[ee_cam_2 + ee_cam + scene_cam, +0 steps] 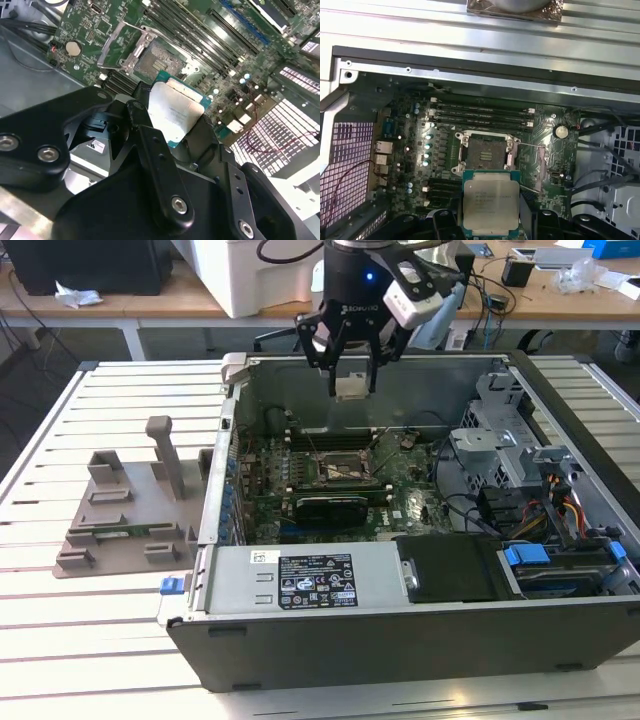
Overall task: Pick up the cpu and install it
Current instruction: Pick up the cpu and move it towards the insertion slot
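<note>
Above the open socket (485,152) on the motherboard (440,150), I have the hand (352,388) clamped on the cpu (491,202) by its edges, clear of the board; I judge seating needs corners squared, no tilt.

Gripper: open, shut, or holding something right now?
Gripper: closed on the cpu, held in the air over the open computer case; the socket is empty.
</note>
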`<state>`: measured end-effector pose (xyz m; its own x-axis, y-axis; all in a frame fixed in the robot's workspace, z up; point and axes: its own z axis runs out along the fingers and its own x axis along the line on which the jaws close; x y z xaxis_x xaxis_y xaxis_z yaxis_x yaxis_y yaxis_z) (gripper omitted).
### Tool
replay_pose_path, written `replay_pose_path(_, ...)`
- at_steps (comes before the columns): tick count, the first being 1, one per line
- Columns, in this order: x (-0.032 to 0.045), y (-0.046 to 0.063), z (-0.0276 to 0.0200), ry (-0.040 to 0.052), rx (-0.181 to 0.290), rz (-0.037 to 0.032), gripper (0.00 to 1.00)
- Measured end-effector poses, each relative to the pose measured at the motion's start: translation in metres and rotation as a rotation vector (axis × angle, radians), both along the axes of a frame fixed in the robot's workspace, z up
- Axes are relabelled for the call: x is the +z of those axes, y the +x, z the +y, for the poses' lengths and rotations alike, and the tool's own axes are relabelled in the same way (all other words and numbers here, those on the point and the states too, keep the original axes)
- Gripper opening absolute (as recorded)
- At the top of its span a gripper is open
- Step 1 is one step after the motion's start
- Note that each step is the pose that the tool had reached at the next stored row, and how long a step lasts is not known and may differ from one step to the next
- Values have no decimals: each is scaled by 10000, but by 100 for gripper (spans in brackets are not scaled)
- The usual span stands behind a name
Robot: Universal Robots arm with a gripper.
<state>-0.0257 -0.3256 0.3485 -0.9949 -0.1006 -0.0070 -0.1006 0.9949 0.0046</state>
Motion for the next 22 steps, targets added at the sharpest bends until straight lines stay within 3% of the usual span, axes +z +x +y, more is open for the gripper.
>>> replay_pose_path(9,-147,15,5,-12,0,5,55)
replay_pose_path(22,-291,32,12,-27,-1,4,55)
